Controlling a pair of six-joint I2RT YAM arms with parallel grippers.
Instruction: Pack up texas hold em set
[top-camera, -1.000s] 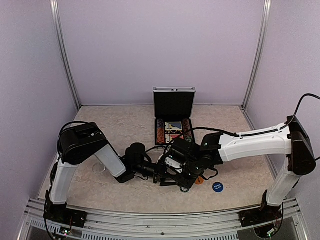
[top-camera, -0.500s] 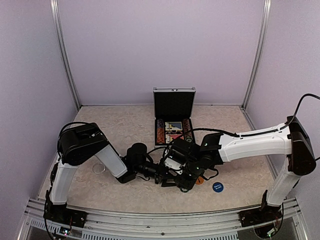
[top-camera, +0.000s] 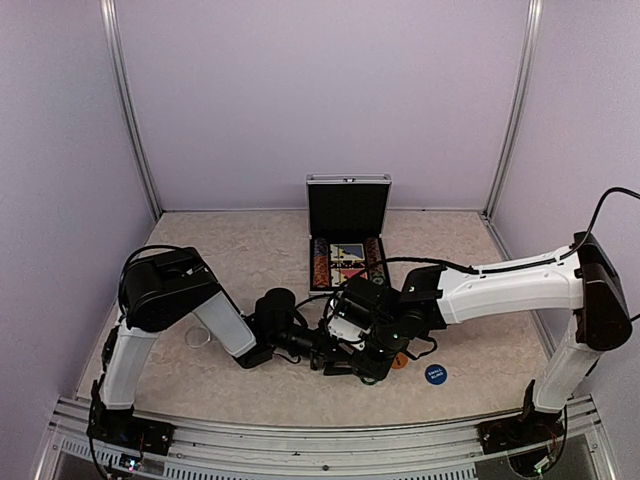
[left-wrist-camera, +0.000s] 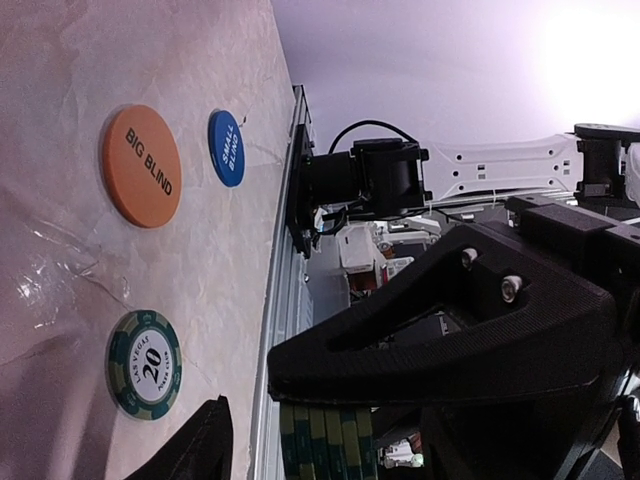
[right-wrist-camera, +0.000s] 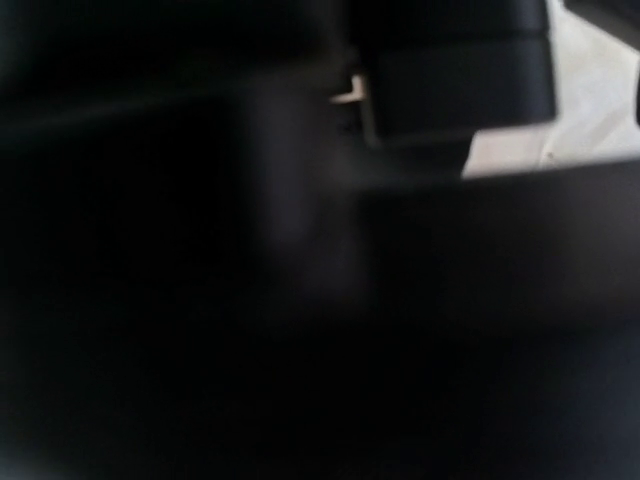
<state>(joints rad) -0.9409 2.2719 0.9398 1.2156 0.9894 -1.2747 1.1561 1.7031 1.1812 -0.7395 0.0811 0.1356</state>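
Silver outside and black-lined, the briefcase (top-camera: 348, 205) stands open at the back middle of the table (top-camera: 230, 260). Its lid is upright and its tray holds rows of chips and cards. From above, my arms meet in front of it, my left gripper (top-camera: 322, 353) reaching in from the left and my right gripper (top-camera: 365, 350) from the right. They form such a tight black tangle that I cannot tell there how either pair of fingers stands. Just right of them an orange disc (top-camera: 400, 361) peeks out, and a blue disc (top-camera: 435, 375) lies near it toward the near edge.

My left wrist camera looks along the tabletop. The orange disc (left-wrist-camera: 142, 166) reads BIG BLIND and the blue disc (left-wrist-camera: 226, 148) reads SMALL BLIND. They lie flat, just apart. A green-and-white chip (left-wrist-camera: 145, 363) marked 20 lies alone, beside wrinkled clear film (left-wrist-camera: 50, 250). One of my left fingers (left-wrist-camera: 197, 448) shows at the bottom edge. A stack of green chips (left-wrist-camera: 325, 440) stands edge-on beside it, with a gap between them. My left fingers are apart and clamp nothing. A black wedge-shaped part (left-wrist-camera: 450, 340) with two screws sits right over the stack.

My right wrist camera gives almost only blurred darkness, with a pale sliver of table at the upper right. I cannot tell whether my right fingers are apart or gripping.
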